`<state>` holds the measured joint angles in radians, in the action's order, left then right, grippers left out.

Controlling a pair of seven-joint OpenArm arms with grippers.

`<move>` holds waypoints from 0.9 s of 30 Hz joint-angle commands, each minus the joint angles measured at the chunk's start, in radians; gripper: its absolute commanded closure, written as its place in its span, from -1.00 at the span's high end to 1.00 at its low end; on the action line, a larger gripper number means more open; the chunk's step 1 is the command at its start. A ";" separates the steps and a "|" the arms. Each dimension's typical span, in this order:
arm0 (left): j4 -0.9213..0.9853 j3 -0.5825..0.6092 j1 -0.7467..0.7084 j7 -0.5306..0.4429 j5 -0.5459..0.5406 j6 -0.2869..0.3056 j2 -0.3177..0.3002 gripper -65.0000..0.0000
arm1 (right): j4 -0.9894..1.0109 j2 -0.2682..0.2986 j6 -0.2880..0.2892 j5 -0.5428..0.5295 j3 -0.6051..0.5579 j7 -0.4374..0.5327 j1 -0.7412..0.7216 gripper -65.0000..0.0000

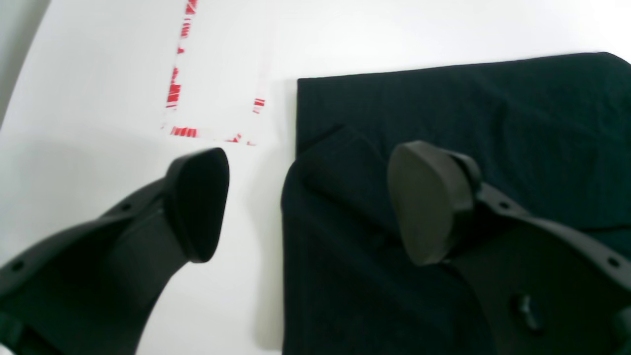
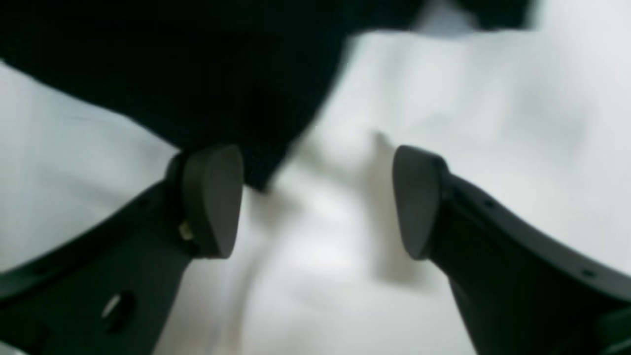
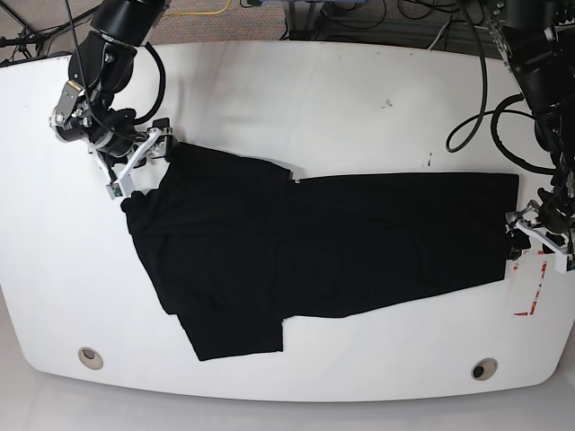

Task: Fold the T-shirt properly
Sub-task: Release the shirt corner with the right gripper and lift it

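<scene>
T-shirt (image 3: 305, 247) lies spread lengthwise across the white table (image 3: 296, 99), partly folded; left gripper (image 1: 305, 204) spread wide at its hem end, one pad over cloth, gripping nothing; right gripper (image 2: 315, 202) also spread, empty, at the crumpled far end.

**White table under even light**

A broad white rounded-corner table (image 3: 296, 81) fills the view, with two round holes (image 3: 90, 358) near its front edge. Red tape markings (image 1: 173, 93) sit on it. Tangled cables (image 3: 359, 13) lie beyond.
</scene>
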<state>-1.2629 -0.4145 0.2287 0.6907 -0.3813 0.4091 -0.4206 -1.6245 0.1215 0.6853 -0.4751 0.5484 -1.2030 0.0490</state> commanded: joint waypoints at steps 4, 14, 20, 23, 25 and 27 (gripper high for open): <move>-0.021 -0.005 0.001 -0.019 -0.011 0.003 -0.021 0.51 | -0.015 -0.036 0.013 -0.015 0.000 0.015 0.001 0.40; -0.021 -0.005 -0.013 -0.022 -0.011 0.003 -0.021 0.51 | 0.039 -0.065 0.013 -0.015 -0.008 0.016 -0.022 0.39; -0.021 -0.005 -0.021 -0.024 -0.009 0.003 -0.021 0.51 | 0.086 -0.089 0.013 -0.015 -0.008 0.018 -0.034 -0.02; -0.021 -0.005 -0.024 -0.024 -0.008 0.003 -0.021 0.51 | 0.091 -0.105 0.013 -0.015 -0.008 0.022 -0.036 -0.41; -0.021 -0.005 -0.024 -0.024 -0.006 0.003 -0.022 0.51 | 0.091 -0.115 0.013 -0.015 -0.008 0.024 -0.036 -0.62; -0.021 -0.005 -0.024 -0.024 -0.006 0.003 -0.024 0.51 | 0.088 -0.122 0.013 -0.015 -0.008 0.024 -0.031 -0.82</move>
<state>-1.2629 -0.4141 0.1829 0.6903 -0.3779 0.4091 -0.4210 -1.5280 0.0021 0.6933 -0.5007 0.5426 -1.1603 0.0200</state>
